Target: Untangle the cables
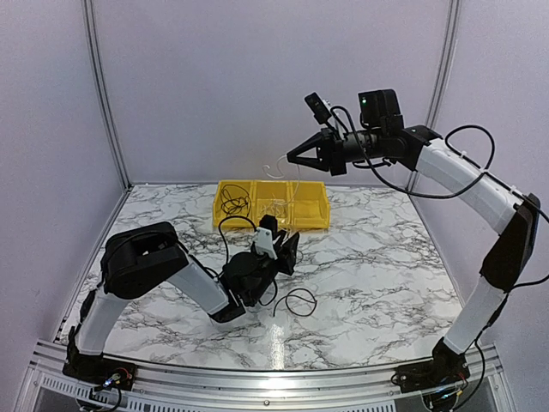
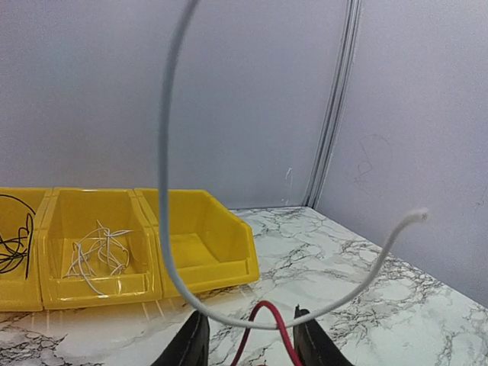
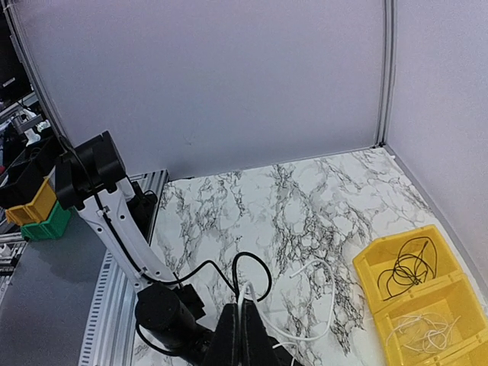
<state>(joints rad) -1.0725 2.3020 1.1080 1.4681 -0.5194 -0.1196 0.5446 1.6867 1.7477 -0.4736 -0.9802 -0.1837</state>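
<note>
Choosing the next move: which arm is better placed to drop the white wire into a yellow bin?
Right, likely. The right gripper is shut on the white wire, high by the yellow bins; the left gripper sits low by the red wire.

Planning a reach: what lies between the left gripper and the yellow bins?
Left wrist view: bare marble table, with a pale wire and a red wire looping at the left gripper.

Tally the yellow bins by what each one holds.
Holding black wires: 1, the end bin
Holding pale wires: 1, the middle bin
Nothing visible inside: 1, the other end bin
Total: 3
</note>
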